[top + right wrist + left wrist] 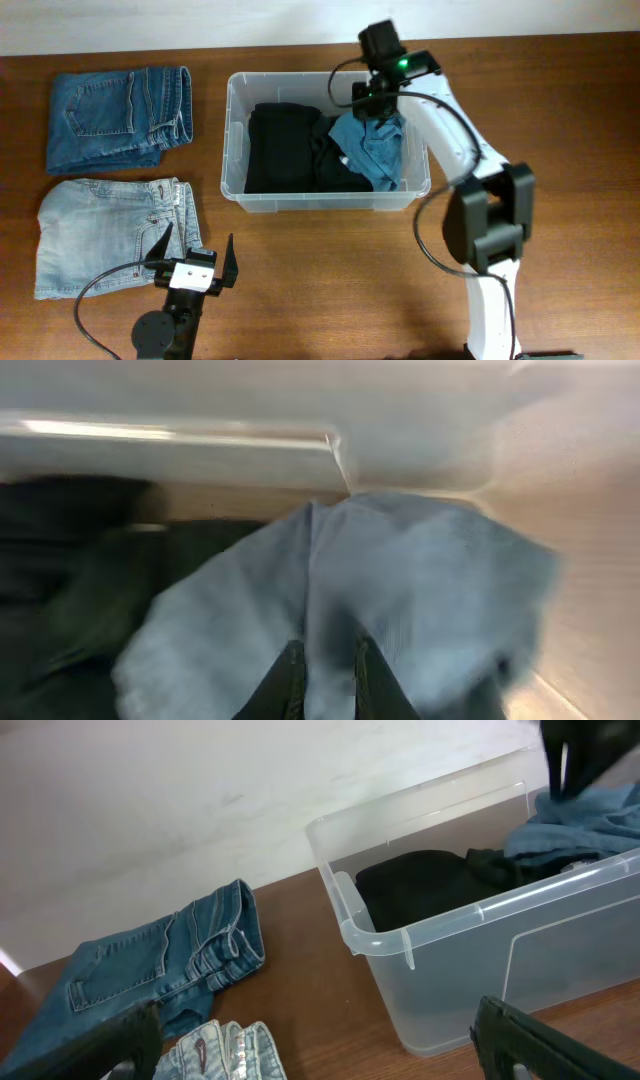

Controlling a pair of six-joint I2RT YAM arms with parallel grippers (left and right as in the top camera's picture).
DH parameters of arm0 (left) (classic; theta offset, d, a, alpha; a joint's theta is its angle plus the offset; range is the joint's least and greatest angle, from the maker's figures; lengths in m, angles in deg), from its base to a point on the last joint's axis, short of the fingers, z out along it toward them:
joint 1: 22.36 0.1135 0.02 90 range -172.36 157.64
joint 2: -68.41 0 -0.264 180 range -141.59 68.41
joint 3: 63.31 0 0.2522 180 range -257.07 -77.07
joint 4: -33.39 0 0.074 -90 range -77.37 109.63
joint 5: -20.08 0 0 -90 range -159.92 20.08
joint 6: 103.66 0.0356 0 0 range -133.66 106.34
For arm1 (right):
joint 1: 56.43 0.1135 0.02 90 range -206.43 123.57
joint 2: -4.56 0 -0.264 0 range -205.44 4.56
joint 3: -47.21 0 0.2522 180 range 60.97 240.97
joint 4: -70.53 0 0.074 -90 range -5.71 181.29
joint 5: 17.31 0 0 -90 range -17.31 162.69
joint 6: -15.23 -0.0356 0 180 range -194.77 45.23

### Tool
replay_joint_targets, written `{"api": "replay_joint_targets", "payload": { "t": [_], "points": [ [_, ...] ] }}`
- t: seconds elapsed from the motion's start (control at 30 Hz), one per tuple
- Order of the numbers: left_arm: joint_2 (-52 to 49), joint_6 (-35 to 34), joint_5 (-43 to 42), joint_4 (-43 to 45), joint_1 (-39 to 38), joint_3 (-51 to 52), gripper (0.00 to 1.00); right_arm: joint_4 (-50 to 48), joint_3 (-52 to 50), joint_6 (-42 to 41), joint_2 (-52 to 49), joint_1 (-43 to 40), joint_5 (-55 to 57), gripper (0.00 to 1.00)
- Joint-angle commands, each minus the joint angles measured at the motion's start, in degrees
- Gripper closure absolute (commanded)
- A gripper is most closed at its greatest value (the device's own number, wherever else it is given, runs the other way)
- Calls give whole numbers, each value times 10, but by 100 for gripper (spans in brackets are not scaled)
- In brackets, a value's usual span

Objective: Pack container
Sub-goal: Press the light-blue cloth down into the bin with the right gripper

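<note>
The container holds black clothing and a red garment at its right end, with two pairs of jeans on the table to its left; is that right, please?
Not quite: the garment at the container's right end is blue, not red, as the overhead view shows; the rest stands.

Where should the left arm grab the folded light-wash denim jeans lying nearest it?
Probably best: take the folded light-wash denim jeans at the waistband edge, the thick end on the side of the clear plastic container. They lie flat on the wooden table, so come straight down from above. The left gripper is beside that edge, jaws open.
</note>
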Motion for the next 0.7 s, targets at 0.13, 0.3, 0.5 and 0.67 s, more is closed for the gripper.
{"api": "replay_joint_targets", "payload": {
  "t": [0.13,0.3,0.5,0.67],
  "points": [
    [3,5,2,-1,3,3,1,-4,-1,-3,-47,-9,21,89],
    [3,5,2,-1,3,3,0,2,0,-2,-46,-9,21,90],
    [3,5,2,-1,3,3,1,34,10,-2,-2,-8,21,90],
    [3,5,2,-1,3,3,1,93,22,-2,40,-8,21,89]
  ]
}}
